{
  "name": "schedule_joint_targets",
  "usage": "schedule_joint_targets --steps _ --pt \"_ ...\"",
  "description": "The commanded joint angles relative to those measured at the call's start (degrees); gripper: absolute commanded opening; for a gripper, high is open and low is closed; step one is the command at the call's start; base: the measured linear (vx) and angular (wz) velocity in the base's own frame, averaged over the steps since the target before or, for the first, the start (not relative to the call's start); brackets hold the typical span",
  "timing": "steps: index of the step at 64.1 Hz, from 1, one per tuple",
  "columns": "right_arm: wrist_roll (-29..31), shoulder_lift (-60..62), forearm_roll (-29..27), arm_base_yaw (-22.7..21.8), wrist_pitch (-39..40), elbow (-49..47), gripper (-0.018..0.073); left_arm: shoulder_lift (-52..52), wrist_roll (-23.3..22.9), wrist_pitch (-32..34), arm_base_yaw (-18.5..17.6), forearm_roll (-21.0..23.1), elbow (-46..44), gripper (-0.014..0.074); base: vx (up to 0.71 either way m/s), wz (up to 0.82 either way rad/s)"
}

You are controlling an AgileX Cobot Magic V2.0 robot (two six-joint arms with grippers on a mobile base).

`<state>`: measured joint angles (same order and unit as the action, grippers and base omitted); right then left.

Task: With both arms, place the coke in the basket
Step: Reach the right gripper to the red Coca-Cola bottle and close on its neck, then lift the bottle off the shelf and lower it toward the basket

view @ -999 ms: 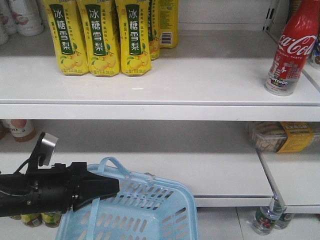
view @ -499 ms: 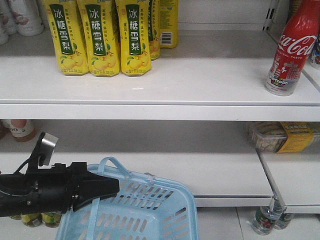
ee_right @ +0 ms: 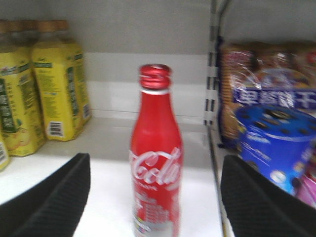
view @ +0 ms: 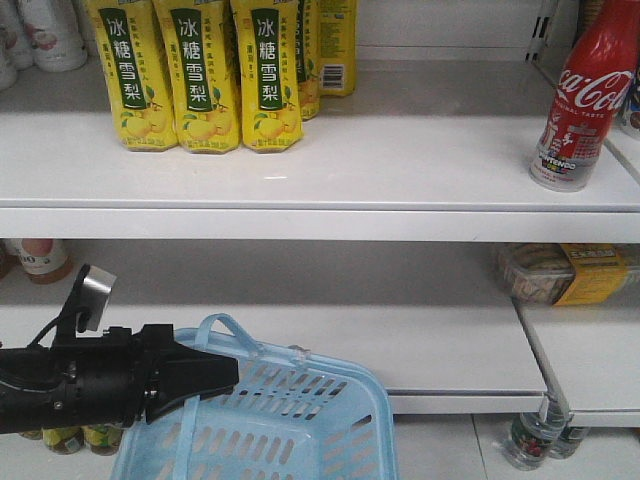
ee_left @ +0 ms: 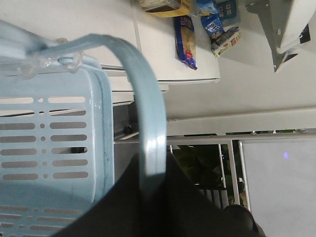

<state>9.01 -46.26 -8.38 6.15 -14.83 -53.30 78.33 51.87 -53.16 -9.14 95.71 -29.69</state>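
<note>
The step in hand looks like the right arm's reach for the coke (ee_right: 155,163), which stands upright on the upper shelf (view: 350,170) at its far right end, well apart from the yellow pear drinks (view: 200,75) on the left. The right gripper (ee_right: 154,159) is spread wide and holds nothing, with 1 ribbed pad (ee_right: 54,197) on each side of the bottle and neither touching it. To do this well, it should go straight in with the bottle centred, then close on the broad labelled body rather than the narrow neck. The shelf upright (ee_right: 212,74) and the biscuit packs (ee_right: 276,98) sit just right of the bottle, so drift that way risks a knock. The front view does not show the right arm.

Low on the left, the left gripper (view: 225,378) reaches in level from the left edge, clamped on the handle (ee_left: 148,108) of the light blue basket (view: 290,420), which hangs tilted and empty below the lower shelf
</note>
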Motion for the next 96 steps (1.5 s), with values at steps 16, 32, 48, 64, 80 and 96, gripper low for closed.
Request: schedule_joint_targets --steps 16,32,48,64,80,96 --pt "1.82 -10.04 -0.19 1.90 10.26 -6.85 0.0524 -1.81 0.09 -3.80 -0.13 5.25 -1.12 -0.0006 0.00 0.00" --pt "1.82 -16.59 -0.19 1.85 18.20 -7.22 0.0524 -1.81 0.09 -3.80 -0.13 5.25 -1.12 -0.0006 0.00 0.00" --pt "1.92 -19.64 0.21 1.85 24.69 -7.22 0.0450 -1.81 0.09 -3.80 -0.13 5.25 -1.12 -0.0006 0.00 0.00" --pt "1.80 -20.05 0.16 1.85 24.71 -7.22 0.0142 -1.81 0.09 -3.80 -0.13 5.25 -1.12 -0.0006 0.00 0.00" --pt "1.80 -17.09 0.16 1.85 19.79 -7.22 -0.0010 -1.81 0.09 -3.80 -0.13 5.25 -1.12 -0.0006 0.00 0.00" --pt "2.91 -9.45 1.33 1.89 13.81 -7.22 -0.0009 -1.81 0.09 -3.80 -0.13 5.25 -1.12 -0.0006 0.00 0.00"
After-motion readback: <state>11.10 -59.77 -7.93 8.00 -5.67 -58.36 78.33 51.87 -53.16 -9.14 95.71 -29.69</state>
